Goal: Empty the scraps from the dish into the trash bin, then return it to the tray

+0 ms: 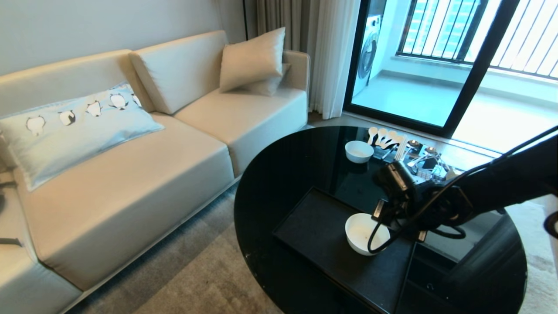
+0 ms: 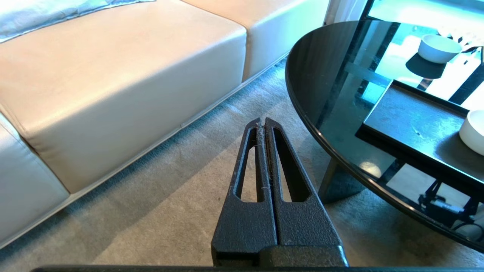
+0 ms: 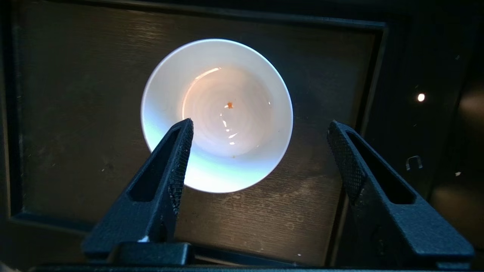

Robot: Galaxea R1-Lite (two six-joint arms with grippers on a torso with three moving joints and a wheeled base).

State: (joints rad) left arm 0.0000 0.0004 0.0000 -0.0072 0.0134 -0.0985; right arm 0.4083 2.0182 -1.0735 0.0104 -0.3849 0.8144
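Note:
The dish (image 1: 362, 233) (image 3: 227, 113), a deep cream-white bowl, stands upright on the black tray (image 1: 314, 226) (image 3: 75, 113) near its right end. Only a tiny orange speck of scraps (image 3: 229, 105) lies at its bottom. My right gripper (image 1: 399, 222) (image 3: 261, 124) hangs just above the dish's right side, open, with nothing between its fingers and clear of the rim. My left gripper (image 2: 262, 121) is shut and empty, parked low over the carpet left of the table; from there the tray (image 2: 412, 121) and dish (image 2: 474, 130) show at the edge. The trash bin is out of view.
The tray lies on a round black glass table (image 1: 270, 183). At the table's far side stand a smaller white bowl (image 1: 359, 151) (image 2: 438, 48) and a row of white spoons (image 1: 383, 137). A cream sofa (image 1: 130, 174) runs along the left, with carpet (image 2: 151, 211) between it and the table.

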